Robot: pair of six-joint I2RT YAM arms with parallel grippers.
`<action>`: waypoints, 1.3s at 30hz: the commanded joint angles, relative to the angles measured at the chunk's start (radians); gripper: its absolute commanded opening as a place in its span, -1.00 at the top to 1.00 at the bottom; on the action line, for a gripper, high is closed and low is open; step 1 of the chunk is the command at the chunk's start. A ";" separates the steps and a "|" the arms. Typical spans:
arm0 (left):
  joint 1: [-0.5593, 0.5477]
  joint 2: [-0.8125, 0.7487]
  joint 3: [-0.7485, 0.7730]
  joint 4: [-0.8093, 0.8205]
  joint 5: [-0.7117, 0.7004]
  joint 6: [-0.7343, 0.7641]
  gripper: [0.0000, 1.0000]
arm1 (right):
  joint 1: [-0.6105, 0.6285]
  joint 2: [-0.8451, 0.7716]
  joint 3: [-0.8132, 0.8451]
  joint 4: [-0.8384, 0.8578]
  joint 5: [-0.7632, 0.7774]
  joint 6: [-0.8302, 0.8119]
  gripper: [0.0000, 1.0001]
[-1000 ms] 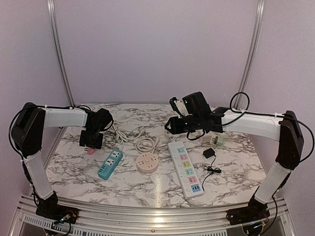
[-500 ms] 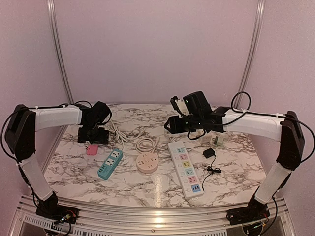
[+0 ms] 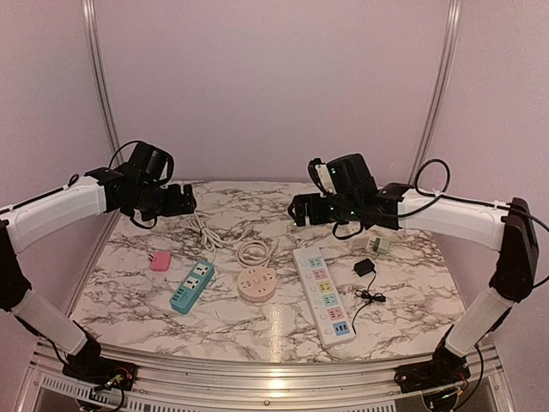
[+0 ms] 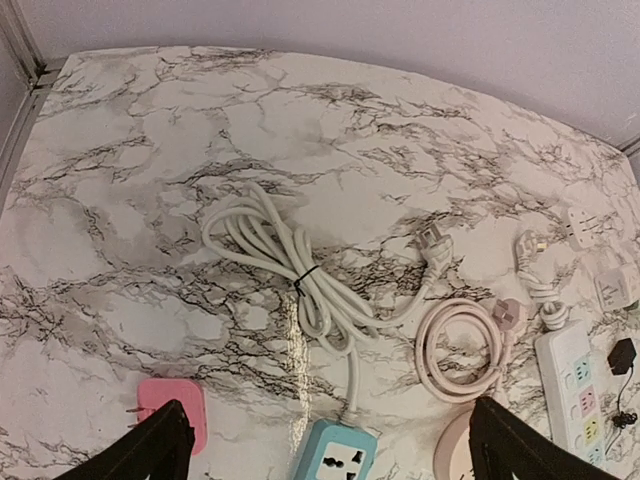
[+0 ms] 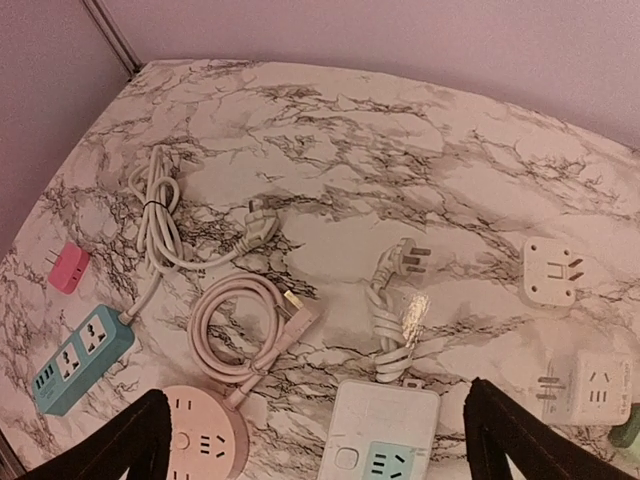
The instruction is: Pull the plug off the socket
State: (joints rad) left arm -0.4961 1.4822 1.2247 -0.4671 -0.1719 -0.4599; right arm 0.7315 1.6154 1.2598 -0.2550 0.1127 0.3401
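On the table (image 3: 129, 296), pink plug (image 3: 159, 261) loose (near teal strip (image 3: 192, 286))

A marble table (image 3: 129, 296) carries pink plug (image 3: 159, 261), teal strip (image 3: 192, 286), round socket (image 3: 257, 284), long white strip (image 3: 322, 293), cords (image 4: 290, 265).

We see a plain lilac wall (image 3: 274, 86) behind a white table (image 3: 120, 296) veined with grey marble. An aluminium post (image 3: 104, 90) rises at the far left corner and another (image 3: 438, 90) at the far right. A ribbed metal rail (image 3: 274, 375) runs along the near edge. Soft overhead light leaves a pale glare (image 3: 274, 316) on the table.
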 commanded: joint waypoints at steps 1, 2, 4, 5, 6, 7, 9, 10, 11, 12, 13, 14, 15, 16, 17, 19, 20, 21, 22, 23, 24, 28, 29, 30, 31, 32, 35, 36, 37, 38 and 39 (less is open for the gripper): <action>-0.004 -0.087 -0.044 0.137 0.101 0.037 -0.98 | -0.013 -0.081 -0.016 0.010 0.077 0.007 -0.97; -0.004 -0.103 -0.052 0.156 0.113 0.040 -0.98 | -0.017 -0.097 -0.024 0.020 0.084 0.007 -0.97; -0.004 -0.132 -0.066 0.196 0.138 0.044 -0.98 | -0.037 -0.131 -0.043 0.041 0.089 0.012 -0.97; -0.004 -0.143 -0.072 0.215 0.150 0.046 -0.98 | -0.053 -0.151 -0.059 0.052 0.086 0.017 -0.97; -0.004 -0.154 -0.076 0.231 0.160 0.047 -0.98 | -0.069 -0.170 -0.070 0.062 0.079 0.022 -0.97; -0.004 -0.162 -0.078 0.248 0.166 0.049 -0.98 | -0.085 -0.191 -0.081 0.070 0.076 0.030 -0.97; -0.005 -0.171 -0.074 0.259 0.191 0.052 -0.98 | -0.112 -0.235 -0.110 0.088 0.090 0.030 -0.97; -0.005 -0.174 -0.072 0.263 0.200 0.053 -0.98 | -0.122 -0.262 -0.125 0.101 0.100 0.026 -0.97; -0.005 -0.179 -0.071 0.270 0.207 0.054 -0.98 | -0.130 -0.284 -0.138 0.109 0.114 0.021 -0.97; -0.005 -0.181 -0.072 0.277 0.210 0.055 -0.98 | -0.135 -0.310 -0.148 0.116 0.132 0.013 -0.97; -0.004 -0.185 -0.075 0.286 0.211 0.054 -0.98 | -0.138 -0.330 -0.157 0.118 0.152 0.006 -0.97; -0.004 -0.186 -0.076 0.293 0.216 0.052 -0.98 | -0.140 -0.357 -0.165 0.120 0.164 -0.004 -0.97; -0.005 -0.186 -0.076 0.301 0.220 0.050 -0.98 | -0.141 -0.375 -0.169 0.119 0.176 -0.012 -0.97; -0.004 -0.186 -0.077 0.309 0.221 0.048 -0.98 | -0.140 -0.389 -0.171 0.110 0.191 -0.017 -0.97; -0.004 -0.186 -0.076 0.316 0.222 0.046 -0.98 | -0.141 -0.402 -0.176 0.104 0.200 -0.020 -0.97; -0.005 -0.187 -0.080 0.329 0.220 0.041 -0.98 | -0.141 -0.425 -0.191 0.105 0.206 -0.028 -0.97; -0.004 -0.188 -0.081 0.334 0.216 0.040 -0.98 | -0.142 -0.437 -0.199 0.108 0.207 -0.027 -0.97; -0.004 -0.192 -0.083 0.340 0.212 0.038 -0.98 | -0.141 -0.451 -0.212 0.118 0.210 -0.026 -0.97; -0.004 -0.195 -0.086 0.344 0.209 0.037 -0.98 | -0.141 -0.464 -0.226 0.133 0.210 -0.029 -0.97; -0.004 -0.200 -0.088 0.349 0.206 0.035 -0.98 | -0.141 -0.472 -0.236 0.140 0.214 -0.031 -0.97; -0.005 -0.203 -0.091 0.352 0.205 0.035 -0.98 | -0.141 -0.477 -0.238 0.143 0.217 -0.034 -0.97; -0.005 -0.216 -0.104 0.367 0.197 0.030 -0.98 | -0.142 -0.462 -0.218 0.140 0.215 -0.056 -0.97; -0.004 -0.216 -0.105 0.367 0.198 0.030 -0.98 | -0.141 -0.458 -0.216 0.141 0.215 -0.059 -0.97; -0.004 -0.216 -0.105 0.366 0.196 0.031 -0.98 | -0.141 -0.457 -0.217 0.148 0.218 -0.061 -0.97; -0.004 -0.219 -0.105 0.365 0.193 0.032 -0.98 | -0.141 -0.456 -0.218 0.153 0.220 -0.061 -0.97; -0.005 -0.220 -0.105 0.364 0.189 0.032 -0.98 | -0.141 -0.454 -0.218 0.156 0.222 -0.061 -0.97; -0.005 -0.227 -0.103 0.362 0.185 0.038 -0.98 | -0.142 -0.453 -0.221 0.172 0.225 -0.064 -0.97; -0.005 -0.229 -0.103 0.363 0.183 0.039 -0.98 | -0.143 -0.452 -0.221 0.174 0.226 -0.064 -0.97; -0.005 -0.230 -0.103 0.363 0.183 0.041 -0.98 | -0.142 -0.450 -0.223 0.176 0.227 -0.064 -0.97; -0.005 -0.232 -0.103 0.362 0.183 0.043 -0.98 | -0.142 -0.450 -0.224 0.177 0.228 -0.064 -0.97; -0.004 -0.232 -0.103 0.363 0.181 0.043 -0.98 | -0.144 -0.450 -0.227 0.181 0.228 -0.063 -0.97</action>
State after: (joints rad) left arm -0.4976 1.2785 1.1297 -0.1226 0.0242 -0.4286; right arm 0.5941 1.1603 1.0271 -0.1051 0.3244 0.2867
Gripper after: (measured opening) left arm 0.988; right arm 0.985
